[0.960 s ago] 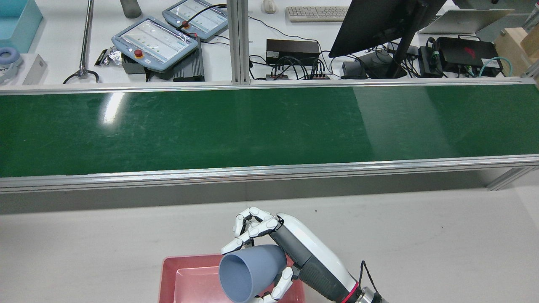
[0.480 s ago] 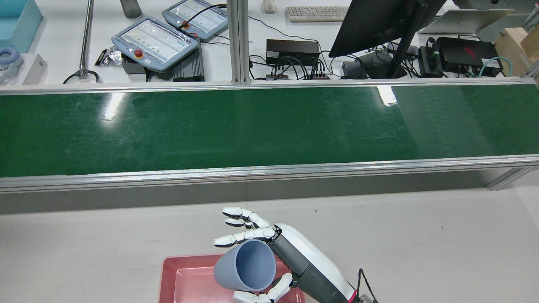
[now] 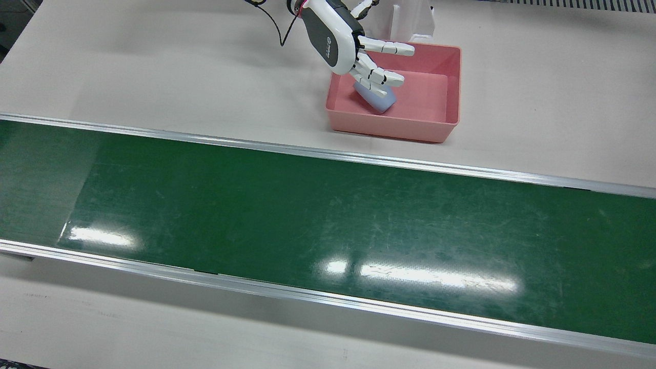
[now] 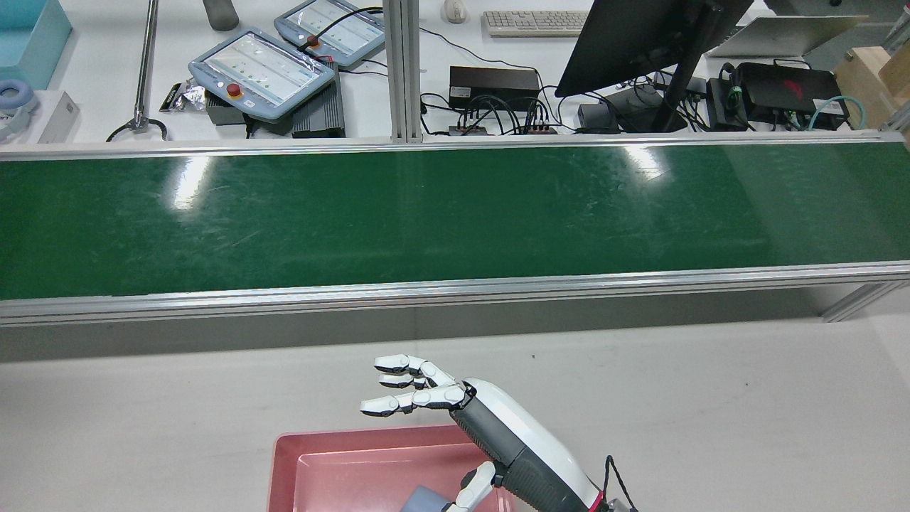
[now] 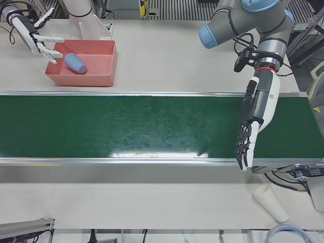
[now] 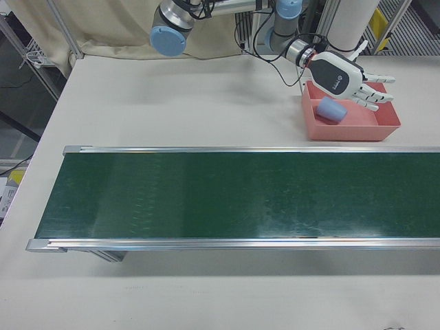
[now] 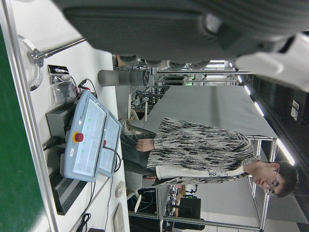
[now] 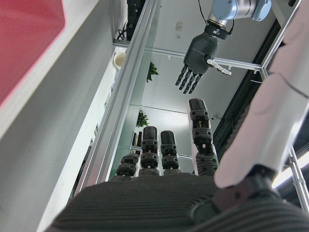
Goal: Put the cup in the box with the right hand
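Observation:
The blue-grey cup (image 3: pixel 382 102) (image 5: pixel 76 63) (image 6: pixel 332 110) lies on its side inside the pink box (image 3: pixel 392 128) (image 5: pixel 81 81) (image 6: pixel 350 130), near the wall closest to my right arm. In the rear view only a corner of the cup (image 4: pixel 423 500) shows at the bottom edge, within the box (image 4: pixel 341 435). My right hand (image 3: pixel 359 56) (image 4: pixel 455 405) (image 6: pixel 350 79) hovers over that side of the box, fingers spread, holding nothing. My left hand (image 5: pixel 255 121) (image 8: pixel 200 60) hangs over the far end of the belt, fingers straight and pointing out nearly level, empty.
A long green conveyor belt (image 3: pixel 328 220) crosses the table in front of the box. White paper cups (image 5: pixel 271 202) lie on the table past the belt's left-arm end. Teach pendants (image 4: pixel 259 71) and a monitor (image 4: pixel 640 43) sit beyond the belt. A person (image 7: pixel 203 150) stands there.
My right hand opened its fingers and let go of the cup, which tipped and dropped out of the hand into the pink box. The hand stayed above the box.

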You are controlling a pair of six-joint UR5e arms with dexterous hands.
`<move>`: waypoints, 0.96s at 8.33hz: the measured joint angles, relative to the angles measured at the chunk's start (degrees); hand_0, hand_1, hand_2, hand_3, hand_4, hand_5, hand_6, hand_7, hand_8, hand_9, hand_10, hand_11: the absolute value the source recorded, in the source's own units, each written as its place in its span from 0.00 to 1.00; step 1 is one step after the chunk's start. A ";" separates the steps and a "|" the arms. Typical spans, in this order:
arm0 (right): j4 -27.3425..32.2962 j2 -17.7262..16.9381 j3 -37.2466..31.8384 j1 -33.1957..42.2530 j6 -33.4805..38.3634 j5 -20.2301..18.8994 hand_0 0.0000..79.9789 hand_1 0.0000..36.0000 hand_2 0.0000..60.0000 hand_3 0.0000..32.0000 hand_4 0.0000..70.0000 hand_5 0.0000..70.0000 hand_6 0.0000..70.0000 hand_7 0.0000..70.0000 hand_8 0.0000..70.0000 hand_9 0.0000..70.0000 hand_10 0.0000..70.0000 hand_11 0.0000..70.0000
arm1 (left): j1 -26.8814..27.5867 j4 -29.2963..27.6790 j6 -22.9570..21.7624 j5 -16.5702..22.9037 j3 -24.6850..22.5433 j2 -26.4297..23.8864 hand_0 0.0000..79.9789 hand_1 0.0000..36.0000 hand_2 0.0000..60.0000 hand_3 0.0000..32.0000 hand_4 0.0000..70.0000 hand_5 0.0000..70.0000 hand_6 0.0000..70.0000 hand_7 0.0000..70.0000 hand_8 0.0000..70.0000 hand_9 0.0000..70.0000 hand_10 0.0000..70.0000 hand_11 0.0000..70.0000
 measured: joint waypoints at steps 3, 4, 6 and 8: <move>-0.52 -4.98 2.96 7.26 6.43 -1.48 0.64 0.30 0.10 0.00 0.39 0.08 0.11 0.42 0.22 0.35 0.06 0.10 | -0.02 0.03 0.00 0.00 0.00 0.00 0.00 0.00 0.00 0.00 0.00 0.00 0.00 0.00 0.00 0.00 0.00 0.00; -1.29 -8.88 3.36 13.50 13.07 -4.12 0.65 0.29 0.06 0.00 0.39 0.08 0.11 0.41 0.23 0.36 0.07 0.12 | -0.02 0.03 0.00 0.00 0.00 0.00 0.00 0.00 0.00 0.00 0.00 0.00 0.00 0.00 0.00 0.00 0.00 0.00; -3.51 -15.55 2.29 27.12 25.30 -11.26 0.69 0.29 0.00 0.00 0.28 0.10 0.11 0.39 0.23 0.36 0.11 0.19 | -0.02 0.04 0.00 0.00 0.00 0.00 0.00 0.00 0.00 0.00 0.00 0.00 0.00 0.00 0.00 0.00 0.00 0.00; -3.74 -18.20 -4.98 43.30 36.34 -21.09 0.70 0.38 0.03 0.00 0.28 0.12 0.13 0.42 0.25 0.38 0.14 0.23 | -0.02 0.01 0.00 0.00 0.00 0.00 0.00 0.00 0.00 0.00 0.00 0.00 0.00 0.00 0.00 0.00 0.00 0.00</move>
